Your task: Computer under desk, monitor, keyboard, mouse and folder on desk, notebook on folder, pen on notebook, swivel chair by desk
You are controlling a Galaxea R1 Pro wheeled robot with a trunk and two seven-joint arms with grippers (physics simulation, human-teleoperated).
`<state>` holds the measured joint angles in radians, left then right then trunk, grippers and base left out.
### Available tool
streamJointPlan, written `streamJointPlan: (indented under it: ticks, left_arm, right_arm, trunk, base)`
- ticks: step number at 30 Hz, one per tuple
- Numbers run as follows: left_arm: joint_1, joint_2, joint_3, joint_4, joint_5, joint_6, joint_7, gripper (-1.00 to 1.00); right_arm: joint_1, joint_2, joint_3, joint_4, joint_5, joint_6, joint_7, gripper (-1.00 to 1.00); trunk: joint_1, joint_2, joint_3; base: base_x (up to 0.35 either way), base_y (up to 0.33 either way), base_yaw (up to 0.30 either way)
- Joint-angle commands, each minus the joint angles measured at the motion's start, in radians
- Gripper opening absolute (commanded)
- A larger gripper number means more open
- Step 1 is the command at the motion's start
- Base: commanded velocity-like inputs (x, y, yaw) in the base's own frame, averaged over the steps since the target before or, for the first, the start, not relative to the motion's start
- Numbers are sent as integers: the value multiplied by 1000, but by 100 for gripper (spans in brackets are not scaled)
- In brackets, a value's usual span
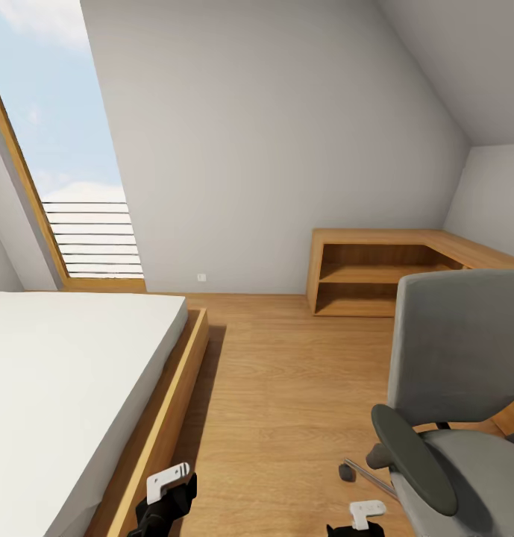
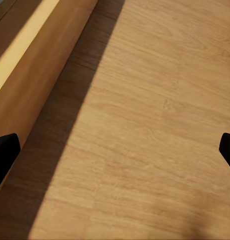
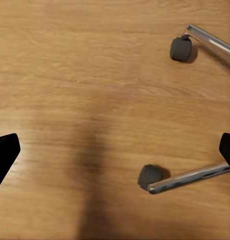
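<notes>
A: Wood runs through nearly everything here: the plank floor (image 1: 286, 388), the frame of the white-topped bed (image 1: 70, 388) filling the near left, and the low corner shelf unit (image 1: 376, 272) against the far wall on the right. A slanted window (image 1: 63, 149) sits at the far left.

B: And the swivel chair (image 1: 454, 395)?

A: It stands at the near right, grey back upright, one black armrest (image 1: 413, 459) angled toward the middle of the room, the grey seat behind that. Its chrome base reaches out over the floor, with a dark caster (image 1: 347, 471) at the end of one spoke.

B: Where are the robot's grippers relative to it?

A: The right gripper (image 3: 115, 150) hangs over bare floor just left of the chair; its wrist view shows two casters (image 3: 150, 176) and chrome spokes (image 3: 195, 176) close beneath, untouched. Its black fingertips (image 3: 4, 155) sit wide apart, holding nothing. The left gripper (image 2: 115, 150) is farther left, between chair and bed, over floor beside the bed frame (image 2: 39, 65). Its fingers (image 2: 4, 152) are likewise spread, empty.
</notes>
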<state>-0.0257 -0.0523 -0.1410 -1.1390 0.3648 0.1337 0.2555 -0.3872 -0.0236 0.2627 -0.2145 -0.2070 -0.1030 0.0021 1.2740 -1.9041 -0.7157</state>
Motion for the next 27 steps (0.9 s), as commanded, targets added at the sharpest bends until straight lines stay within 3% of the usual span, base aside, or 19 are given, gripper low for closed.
streamJointPlan:
  ticks: [1, 16, 27]
  left_arm:
    - [0, 1, -2, -1, 8, 4, 7, 100]
    - [0, 17, -6, 43, 5, 5, 2, 100]
    - [0, 17, -6, 45, 5, 4, 2, 100]
  right_arm:
    - [-1, -1, 8, 1, -12, -4, 0, 100]
    - [-1, 3, 10, -2, -21, -27, -1, 100]
    - [-1, 3, 9, -2, -22, -29, -1, 100]
  trunk:
    - [0, 0, -1]
    - [0, 0, -1]
    - [0, 0, -1]
  base:
    - [0, 0, 0]
    - [75, -15, -9]
    - [27, -8, -206]
